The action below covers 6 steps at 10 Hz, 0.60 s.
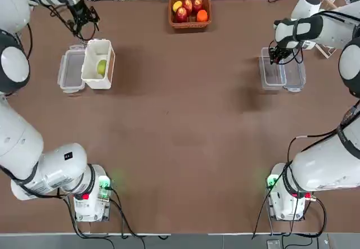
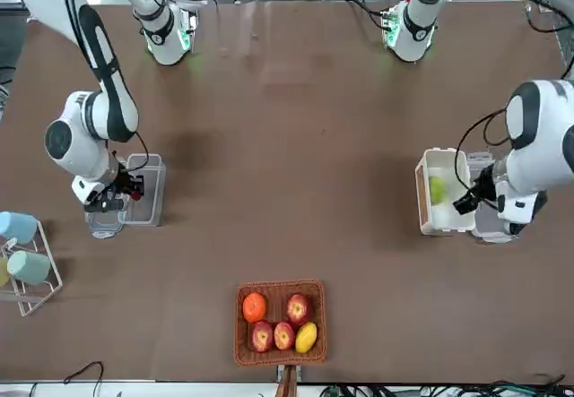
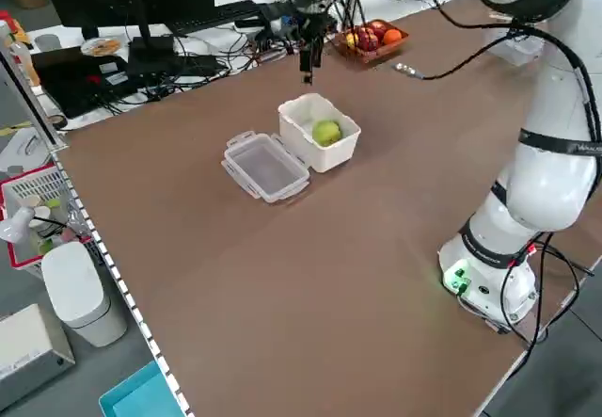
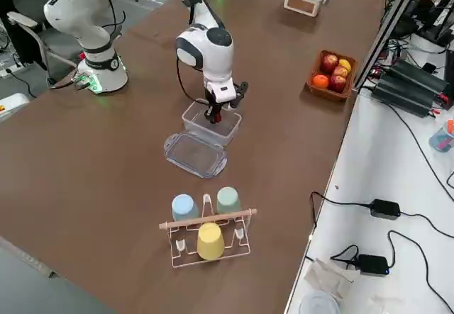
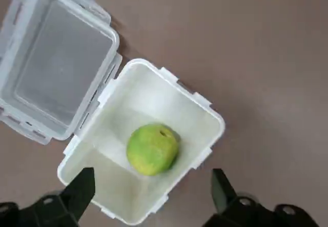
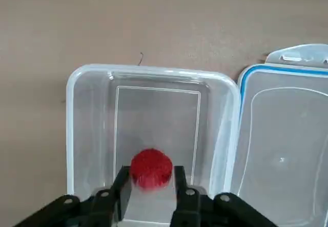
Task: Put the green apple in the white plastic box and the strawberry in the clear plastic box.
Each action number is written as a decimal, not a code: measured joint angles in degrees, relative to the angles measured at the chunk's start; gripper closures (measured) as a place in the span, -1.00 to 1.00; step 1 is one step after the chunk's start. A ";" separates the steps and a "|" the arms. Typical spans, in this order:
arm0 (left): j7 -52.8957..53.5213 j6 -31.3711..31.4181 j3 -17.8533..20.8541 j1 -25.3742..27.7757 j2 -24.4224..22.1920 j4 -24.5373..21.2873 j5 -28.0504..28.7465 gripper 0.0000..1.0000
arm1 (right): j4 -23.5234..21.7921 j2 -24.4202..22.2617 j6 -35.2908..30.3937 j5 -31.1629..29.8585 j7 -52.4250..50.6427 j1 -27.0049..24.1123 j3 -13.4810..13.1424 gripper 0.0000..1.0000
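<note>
One apple [image 5: 152, 149] is contained in one white box [image 5: 200, 115].
Above it, the left gripper [image 5: 154, 172] is spread; well rightward, one strawberry [image 6: 151, 169] is flanked by the right gripper's [image 6: 152, 169] parted fingers over one clear box [image 6: 154, 72].

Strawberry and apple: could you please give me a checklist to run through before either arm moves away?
- Apple inside the white box: ok.
- Left pincer, above the white box, open and off the apple: ok.
- Clear box upright, its lid off: ok.
- Strawberry over or in the clear box, within its walls: ok.
- Strawberry free of the right pincer at the clear box: cannot tell.
</note>
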 joint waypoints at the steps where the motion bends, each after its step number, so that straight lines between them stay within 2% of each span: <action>1: 2.80 -1.93 -0.19 -0.03 -2.82 0.57 0.00 -1.00 | 0.00 0.00 -0.01 0.00 0.00 0.00 0.01 -0.18; 2: 5.17 -3.28 -0.31 -0.04 -5.53 0.68 0.00 -1.00 | 0.00 0.00 -0.01 0.00 -0.01 0.00 0.02 -0.44; 4: 11.29 -4.43 -0.41 -0.04 -9.45 0.69 0.00 -1.00 | 0.04 0.00 -0.13 0.00 -0.01 0.00 0.04 -0.47; 6: 16.76 -8.44 -0.44 -0.12 -11.14 2.55 -0.87 -1.00 | 1.18 -0.07 -2.60 0.00 0.35 0.09 0.12 -0.55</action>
